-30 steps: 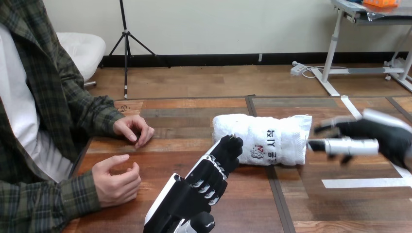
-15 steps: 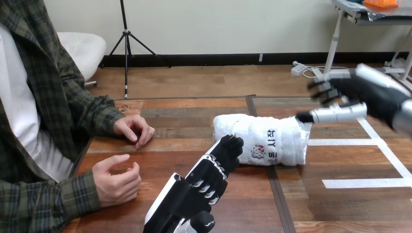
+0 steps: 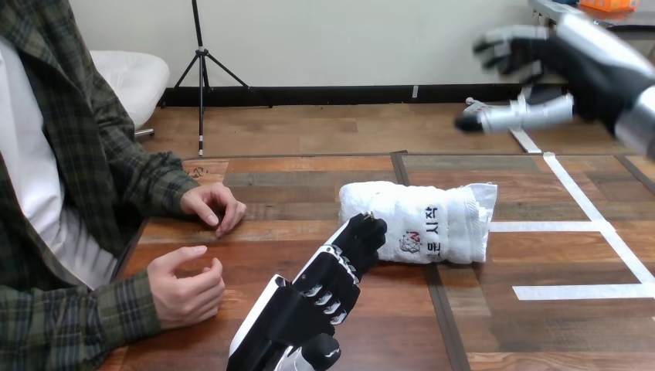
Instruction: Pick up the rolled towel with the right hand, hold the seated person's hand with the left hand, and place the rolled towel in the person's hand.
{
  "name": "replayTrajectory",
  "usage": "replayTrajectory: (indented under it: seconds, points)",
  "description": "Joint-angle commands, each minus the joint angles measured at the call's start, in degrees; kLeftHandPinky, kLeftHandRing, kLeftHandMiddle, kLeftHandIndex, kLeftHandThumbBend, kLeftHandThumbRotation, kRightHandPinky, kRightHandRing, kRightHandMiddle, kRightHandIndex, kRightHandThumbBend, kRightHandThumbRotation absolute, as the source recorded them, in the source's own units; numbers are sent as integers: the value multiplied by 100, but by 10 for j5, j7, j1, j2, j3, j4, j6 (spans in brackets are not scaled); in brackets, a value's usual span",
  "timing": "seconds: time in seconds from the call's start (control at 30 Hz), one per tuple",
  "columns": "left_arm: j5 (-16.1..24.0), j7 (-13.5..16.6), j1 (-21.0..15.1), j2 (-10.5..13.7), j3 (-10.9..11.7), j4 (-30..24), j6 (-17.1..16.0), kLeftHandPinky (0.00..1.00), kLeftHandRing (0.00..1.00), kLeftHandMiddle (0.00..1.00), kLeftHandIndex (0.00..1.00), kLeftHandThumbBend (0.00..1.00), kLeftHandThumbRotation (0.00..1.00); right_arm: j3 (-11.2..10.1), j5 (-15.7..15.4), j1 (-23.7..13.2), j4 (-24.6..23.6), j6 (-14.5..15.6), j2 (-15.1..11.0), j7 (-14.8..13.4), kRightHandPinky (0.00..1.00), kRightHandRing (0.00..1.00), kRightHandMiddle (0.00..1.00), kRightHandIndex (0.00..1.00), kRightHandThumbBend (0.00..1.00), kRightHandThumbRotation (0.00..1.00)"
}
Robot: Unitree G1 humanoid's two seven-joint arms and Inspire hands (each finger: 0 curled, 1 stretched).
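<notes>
Judging the rolled towel (image 3: pixel 421 222) soft and light, you wanted its middle. Your right hand (image 3: pixel 588 63) hovered up and right of it, fingers (image 3: pixel 502 42) spread, empty; left hand (image 3: pixel 309 309) beside it, relaxed, holding nothing.

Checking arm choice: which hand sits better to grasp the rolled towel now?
Probably left: the left hand lies by the rolled towel, fingertips at its end; the open right hand hangs high, apart.

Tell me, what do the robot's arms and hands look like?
Both are machine parts. The left hand is black with a white shell on its back and black-and-white jointed fingers. The right hand looks alike, with a pale, black-tipped thumb, on a silver forearm.
</notes>
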Motion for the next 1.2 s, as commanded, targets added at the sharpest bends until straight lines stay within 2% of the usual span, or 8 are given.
replayTrajectory:
  seconds: [0.0,0.23,0.4,0.5,0.73,1.17]
  points:
    - [-4,7,-36,-28,-8,12,0,100,98,95,94,100,64,13,-15,-135,22,-65,12,-53,74,81,81,83,100,48]
    - [-2,8,-34,-28,-10,11,-5,100,98,96,94,100,64,34,-38,-154,65,-78,8,-59,75,81,81,84,100,50]
    - [3,13,-31,-29,-11,10,-13,100,98,96,94,100,64,47,-53,-168,90,-79,8,-59,76,82,82,84,100,45]
    - [4,15,-28,-30,-13,8,-14,100,98,96,94,100,65,52,-52,-178,118,-95,11,-61,76,82,82,84,100,42]
    - [-3,13,-23,-30,-20,-1,-11,100,98,96,94,100,65,73,-57,-203,180,-99,21,-55,76,82,82,84,100,35]
    - [-14,9,-12,-28,-30,-14,-15,100,99,96,94,100,64,113,-83,-234,284,-110,36,-56,71,80,83,83,100,38]
